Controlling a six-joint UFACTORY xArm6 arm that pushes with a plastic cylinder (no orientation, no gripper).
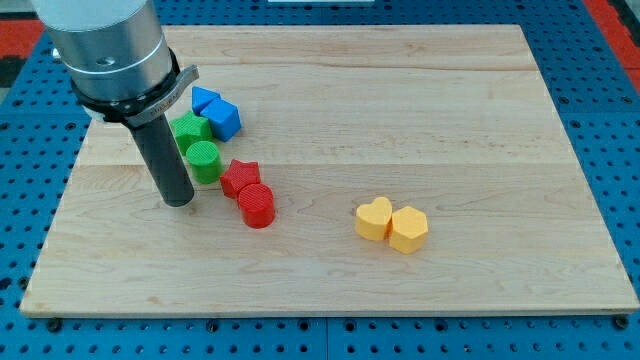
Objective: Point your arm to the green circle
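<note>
Nearest the view's bottom, bare pale wooden surface (300, 285) lies in front of everything. No fingers exist on this rig, so there is no grasp to report; my tip (178, 203) rests on the wood just left of the green round ribbed plastic block (204, 160), seemingly beside it to indicate rather than shove. Outward sit a green angular block (189, 130), two blue blocks (217, 112), a red star (240, 177), a red cylinder (256, 206), and, well apart, a yellow heart (374, 218) touching a yellow hexagon (409, 229).

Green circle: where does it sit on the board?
The green circle sits upper left in the view, below the green star, left of the red star, just right of my tip.
</note>
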